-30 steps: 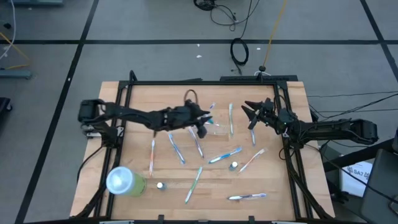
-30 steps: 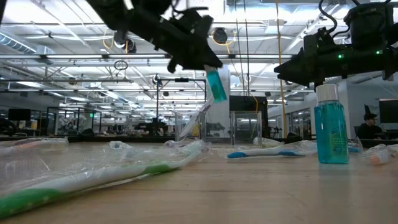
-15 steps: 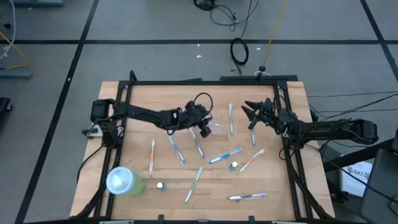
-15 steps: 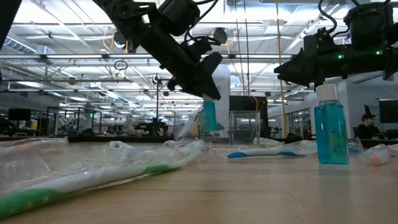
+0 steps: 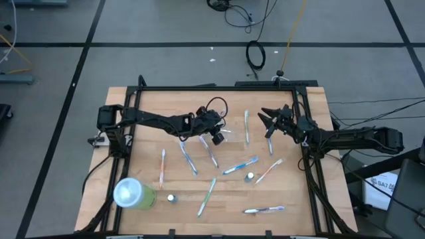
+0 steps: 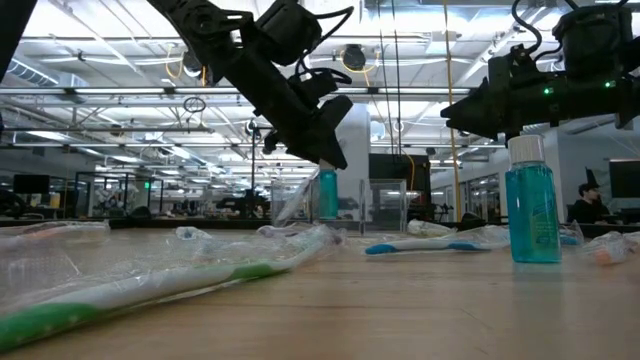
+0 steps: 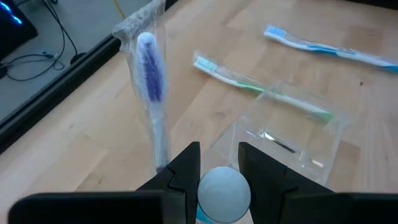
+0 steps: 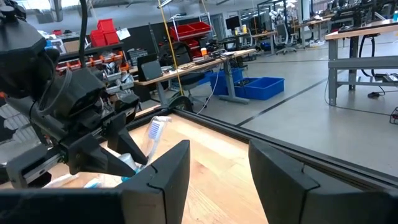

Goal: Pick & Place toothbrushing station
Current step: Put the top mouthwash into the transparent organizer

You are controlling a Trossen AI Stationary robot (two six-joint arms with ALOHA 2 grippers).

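I have the left gripper [image 5: 217, 137] pinching a small white-capped teal tube [image 6: 328, 192] upright, just beside the clear plastic cup [image 7: 292, 134] near table centre. My worry: the tube looks low and close to the cup wall, so a slight misalignment could knock that light cup over or drop the tube outside. The cup seems empty apart from something thin I cannot identify. The right gripper [image 5: 268, 121] waits at three o'clock, fingers spread, empty. Wrapped toothbrushes [image 5: 240, 164] lie scattered toward six o'clock.

No legible text, label, brand, number or sign on any object in these views, except partly legible print on the white box beside the table.
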